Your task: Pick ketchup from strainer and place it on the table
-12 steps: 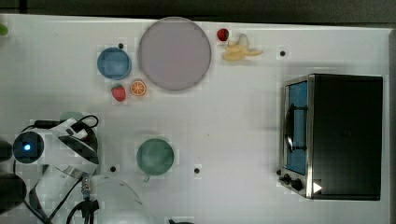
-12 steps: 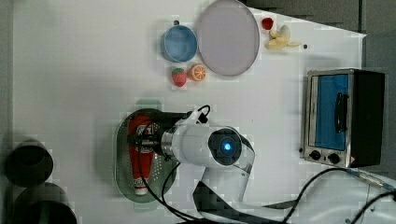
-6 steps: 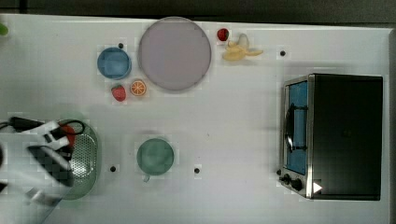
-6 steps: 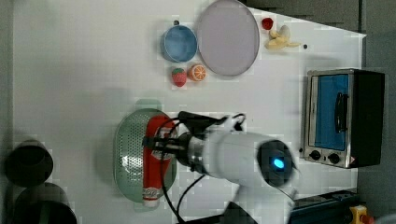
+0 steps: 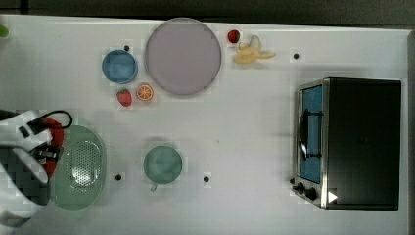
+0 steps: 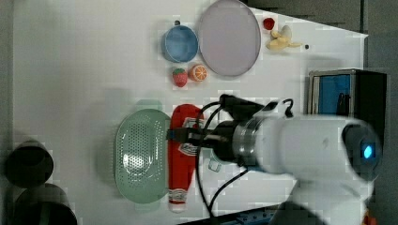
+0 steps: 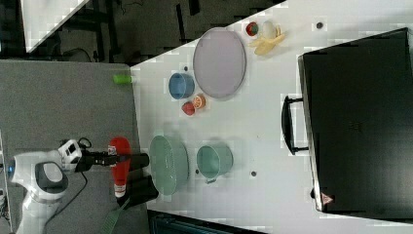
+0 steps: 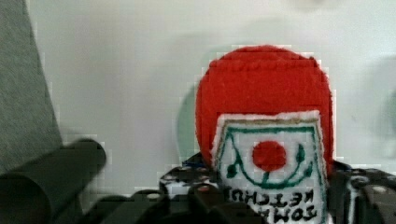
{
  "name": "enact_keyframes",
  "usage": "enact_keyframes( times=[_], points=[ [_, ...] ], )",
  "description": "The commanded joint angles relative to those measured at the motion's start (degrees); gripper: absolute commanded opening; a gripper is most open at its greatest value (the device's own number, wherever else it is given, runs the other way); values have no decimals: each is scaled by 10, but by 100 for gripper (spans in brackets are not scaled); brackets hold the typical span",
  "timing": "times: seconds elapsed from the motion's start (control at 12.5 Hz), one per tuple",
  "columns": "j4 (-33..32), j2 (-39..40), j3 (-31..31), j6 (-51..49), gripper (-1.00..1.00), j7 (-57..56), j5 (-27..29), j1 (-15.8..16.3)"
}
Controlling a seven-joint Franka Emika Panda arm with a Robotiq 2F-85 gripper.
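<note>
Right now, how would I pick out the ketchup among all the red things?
Find the pale green strainer; the ketchup is the long red bottle beside it, held in the arm's jaws. Unlike the small strawberry, it is strainer-length with a white label and pale cap.

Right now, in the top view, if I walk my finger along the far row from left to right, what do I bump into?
Blue bowl → big purple plate → small red fruit → banana.
</note>
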Motion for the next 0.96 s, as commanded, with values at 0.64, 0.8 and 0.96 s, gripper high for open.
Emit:
enact_keyframes(
  times=[0.64,0.8,0.96],
  points=[
    [52,6,-164,-64,18,-289,4,-167],
    [45,12,-208,-64,18,-328,4,-179],
    [26,17,-247,-59,18,-336,4,-185]
  ],
)
